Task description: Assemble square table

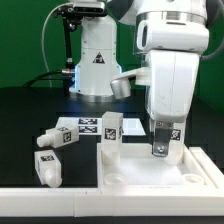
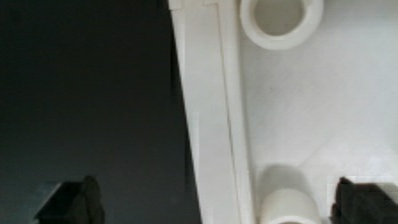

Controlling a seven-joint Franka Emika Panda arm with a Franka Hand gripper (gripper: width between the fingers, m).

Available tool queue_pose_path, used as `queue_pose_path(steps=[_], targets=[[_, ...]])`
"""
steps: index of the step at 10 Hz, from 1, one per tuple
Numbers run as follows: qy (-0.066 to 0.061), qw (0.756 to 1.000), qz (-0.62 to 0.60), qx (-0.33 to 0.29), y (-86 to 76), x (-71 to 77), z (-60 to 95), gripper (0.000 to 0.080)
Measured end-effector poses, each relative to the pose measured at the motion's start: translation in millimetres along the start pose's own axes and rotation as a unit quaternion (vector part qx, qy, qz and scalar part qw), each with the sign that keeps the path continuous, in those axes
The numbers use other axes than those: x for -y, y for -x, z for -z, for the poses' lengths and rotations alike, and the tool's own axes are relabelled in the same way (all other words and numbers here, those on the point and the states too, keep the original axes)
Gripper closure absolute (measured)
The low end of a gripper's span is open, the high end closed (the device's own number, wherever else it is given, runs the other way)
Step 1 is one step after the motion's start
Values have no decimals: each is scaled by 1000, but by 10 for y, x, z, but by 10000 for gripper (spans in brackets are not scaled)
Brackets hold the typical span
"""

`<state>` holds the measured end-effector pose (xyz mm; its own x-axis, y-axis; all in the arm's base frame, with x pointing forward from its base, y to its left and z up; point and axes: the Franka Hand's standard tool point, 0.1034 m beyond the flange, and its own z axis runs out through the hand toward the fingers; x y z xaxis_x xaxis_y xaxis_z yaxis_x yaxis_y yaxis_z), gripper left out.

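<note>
The white square table top (image 1: 190,172) lies at the exterior view's right, its raised rim toward the front. One tagged white leg (image 1: 110,134) stands upright at its back-left corner. My gripper (image 1: 164,150) hangs over the top with its jaws wide apart, in front of a second upright tagged leg (image 1: 166,131). In the wrist view the dark fingertips (image 2: 75,204) stand far apart. An empty round corner socket of the top shows between them, close to one finger. A corner hole ring (image 2: 281,22) and the top's rim (image 2: 210,110) show there.
Two more tagged legs lie on the black table at the exterior view's left, one (image 1: 70,130) behind the other (image 1: 47,164). A white raised frame (image 1: 60,198) runs along the front edge. The white robot base (image 1: 97,60) stands at the back.
</note>
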<state>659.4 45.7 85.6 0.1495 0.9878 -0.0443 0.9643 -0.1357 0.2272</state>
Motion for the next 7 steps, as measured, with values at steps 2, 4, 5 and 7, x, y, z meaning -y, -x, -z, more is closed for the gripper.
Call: queue_pose_path(steps=[2, 4, 5, 7], targets=[[-16, 1000, -24, 11, 194, -30, 58, 151], [-41, 989, -136, 35, 556, -99, 163, 151], [-55, 980, -186, 49, 590, -104, 187, 151], [-47, 968, -244, 47, 547, -112, 165, 151]])
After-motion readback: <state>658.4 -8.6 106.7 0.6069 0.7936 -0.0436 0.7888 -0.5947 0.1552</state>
